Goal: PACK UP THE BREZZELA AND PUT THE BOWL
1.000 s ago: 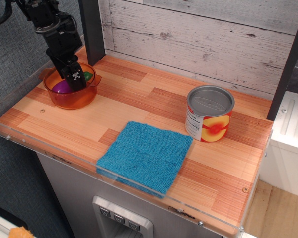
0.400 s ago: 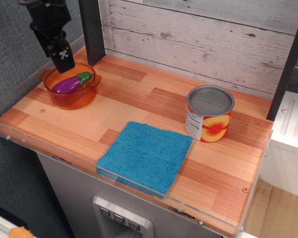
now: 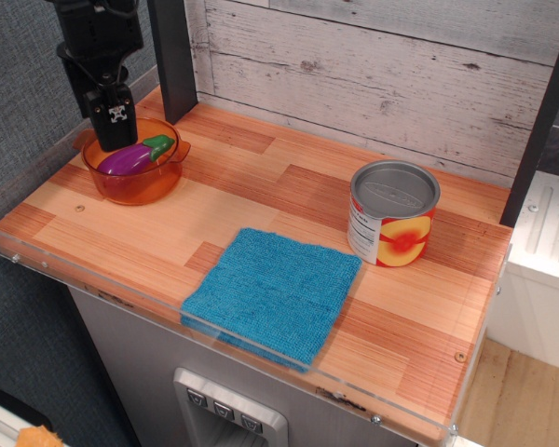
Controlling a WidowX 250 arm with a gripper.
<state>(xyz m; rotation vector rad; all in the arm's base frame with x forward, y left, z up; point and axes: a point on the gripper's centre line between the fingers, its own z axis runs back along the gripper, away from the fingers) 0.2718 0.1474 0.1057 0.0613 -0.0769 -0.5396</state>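
The brezzela, a glossy purple toy eggplant point(image 3: 129, 159) with a green stem cap, lies inside the translucent orange bowl point(image 3: 140, 185) at the back left of the wooden counter. My black gripper point(image 3: 114, 121) hangs just above the bowl's back-left rim. It is empty and apart from the eggplant. Its fingers point down, and the jaws look slightly open.
A folded blue towel point(image 3: 275, 292) lies near the front edge. A grey-lidded tin can point(image 3: 392, 214) stands at the right. A dark post point(image 3: 172, 56) rises just behind the bowl, next to the plank wall. A clear plastic lip point(image 3: 102, 291) runs along the counter's edge.
My gripper let go of the eggplant in the bowl and lifted out of it. It then came back down slightly over the back-left rim. The eggplant stays in the bowl.
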